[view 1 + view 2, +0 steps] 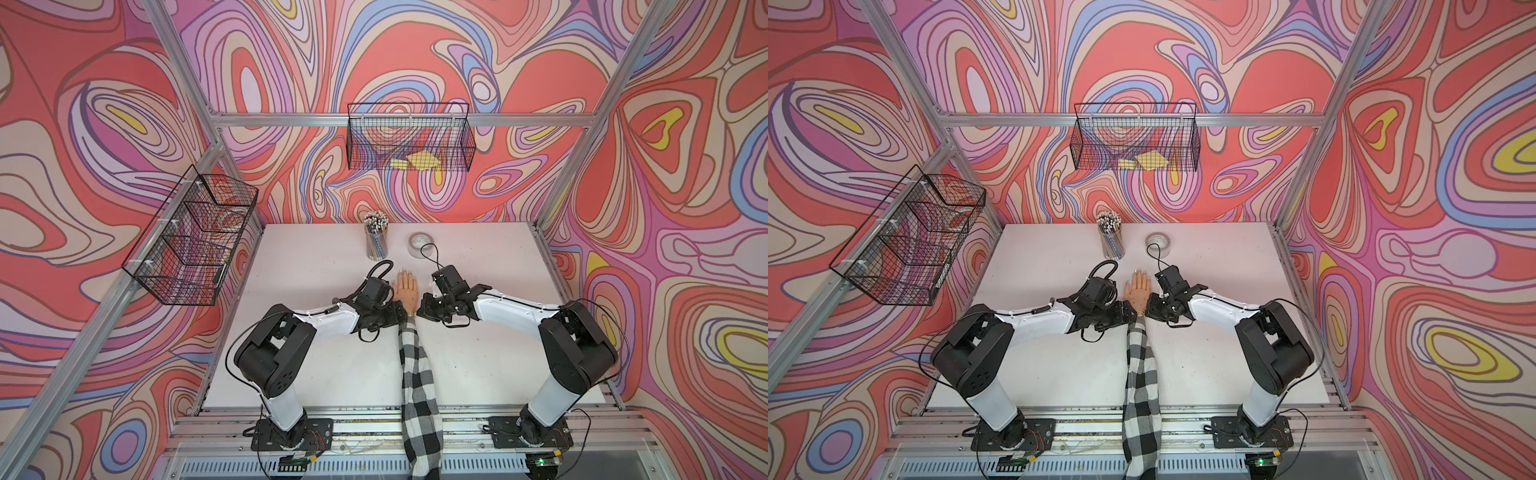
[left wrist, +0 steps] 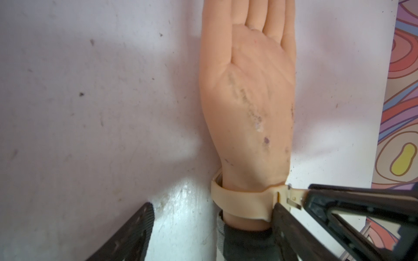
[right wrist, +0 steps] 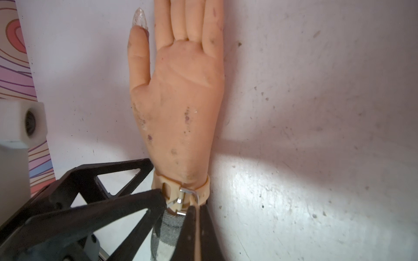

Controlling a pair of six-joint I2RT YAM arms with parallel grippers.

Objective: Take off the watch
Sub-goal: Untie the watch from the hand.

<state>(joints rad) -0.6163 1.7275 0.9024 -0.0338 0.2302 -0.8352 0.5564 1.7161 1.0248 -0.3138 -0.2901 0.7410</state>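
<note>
- The slim cream-beige strap watch [image 2: 244, 203] sits buckled round the wrist of the peach rubber mannequin hand [image 2: 246, 101]. The hand lies palm up on the scuffed white tabletop [image 2: 90, 90], fingers pointing away from the robot bases.
- The right gripper [image 3: 196, 215] is pinched tight on the loose strap tail, right beside the small metal buckle [image 3: 184, 195]. There's a beige sliver showing between its black fingers.
- The left gripper [image 2: 212, 208] is spread wide astride the wrist, next to the black-and-white checked fabric sleeve [image 1: 417, 374]. One finger looks to touch the strap and the other is clear, so it grips nothing.
- The bit that matters: the strap loop runs across the arm and the tail leads off to the right arm's side, so I'd guess the right one does the pulling (the left looks like a brace).
- The dial is hidden, presumably under the wrist. In both top views the watch is just a speck between the arms.
</note>
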